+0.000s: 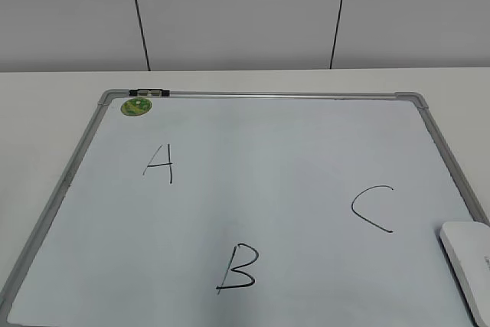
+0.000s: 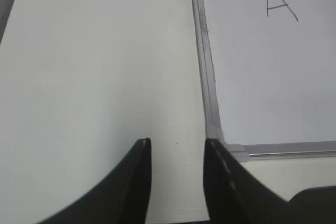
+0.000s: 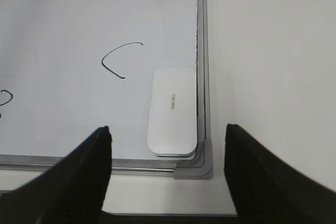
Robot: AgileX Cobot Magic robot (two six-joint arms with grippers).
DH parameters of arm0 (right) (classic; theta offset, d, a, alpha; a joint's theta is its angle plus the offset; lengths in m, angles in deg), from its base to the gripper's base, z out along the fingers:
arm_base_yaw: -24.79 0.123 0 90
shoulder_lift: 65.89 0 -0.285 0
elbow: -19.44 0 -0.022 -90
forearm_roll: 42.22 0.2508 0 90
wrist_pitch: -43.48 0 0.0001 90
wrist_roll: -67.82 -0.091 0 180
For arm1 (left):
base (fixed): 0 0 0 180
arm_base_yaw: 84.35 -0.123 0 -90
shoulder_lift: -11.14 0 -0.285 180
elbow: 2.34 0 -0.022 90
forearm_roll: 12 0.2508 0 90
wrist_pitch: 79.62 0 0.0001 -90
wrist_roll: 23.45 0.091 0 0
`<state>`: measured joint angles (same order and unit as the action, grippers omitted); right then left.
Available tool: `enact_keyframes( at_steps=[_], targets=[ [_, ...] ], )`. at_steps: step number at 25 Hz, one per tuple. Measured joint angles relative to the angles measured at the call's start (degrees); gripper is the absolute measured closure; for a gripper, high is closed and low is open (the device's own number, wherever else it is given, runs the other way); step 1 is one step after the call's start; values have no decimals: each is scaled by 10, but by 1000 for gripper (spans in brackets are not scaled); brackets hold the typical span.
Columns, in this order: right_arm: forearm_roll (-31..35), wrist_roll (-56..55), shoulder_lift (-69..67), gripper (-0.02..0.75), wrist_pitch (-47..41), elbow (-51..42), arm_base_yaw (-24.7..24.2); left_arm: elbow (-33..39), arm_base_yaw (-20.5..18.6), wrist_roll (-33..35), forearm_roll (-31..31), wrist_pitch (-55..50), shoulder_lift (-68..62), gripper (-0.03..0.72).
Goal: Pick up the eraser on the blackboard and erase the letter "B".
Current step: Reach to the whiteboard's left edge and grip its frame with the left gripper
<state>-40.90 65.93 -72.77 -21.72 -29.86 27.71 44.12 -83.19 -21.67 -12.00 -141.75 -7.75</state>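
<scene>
The blackboard (image 1: 253, 151) is a pale whiteboard with a grey frame, lying flat on the table. The letter "B" (image 1: 236, 268) is drawn near its front middle. A white device (image 1: 468, 262) lies in the board's front right corner; it also shows in the right wrist view (image 3: 172, 111), against the right frame. My right gripper (image 3: 167, 132) is open and empty, above the board's front right corner, just short of the white device. My left gripper (image 2: 177, 145) is open and empty, over the bare table beside the board's front left corner (image 2: 227, 148). Neither gripper shows in the exterior view.
A black "A" (image 1: 159, 164) is at the board's left, a black "C" (image 1: 373, 208) at its right. The round green eraser (image 1: 136, 106) sits in the far left corner. White table (image 1: 46, 112) surrounds the board; a grey wall stands behind.
</scene>
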Motion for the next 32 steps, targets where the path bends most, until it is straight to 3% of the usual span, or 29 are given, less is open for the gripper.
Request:
enact_keyframes(
  at_steps=[9, 22, 32],
  targets=[
    [0, 0, 0, 237, 0, 0, 0, -70, 0, 0, -41, 27, -278, 445],
    [0, 0, 0, 237, 0, 0, 0, -289, 0, 0, -56, 89, -710, 445],
    [0, 0, 0, 237, 0, 0, 0, -392, 0, 0, -49, 116, -916, 445]
  ],
)
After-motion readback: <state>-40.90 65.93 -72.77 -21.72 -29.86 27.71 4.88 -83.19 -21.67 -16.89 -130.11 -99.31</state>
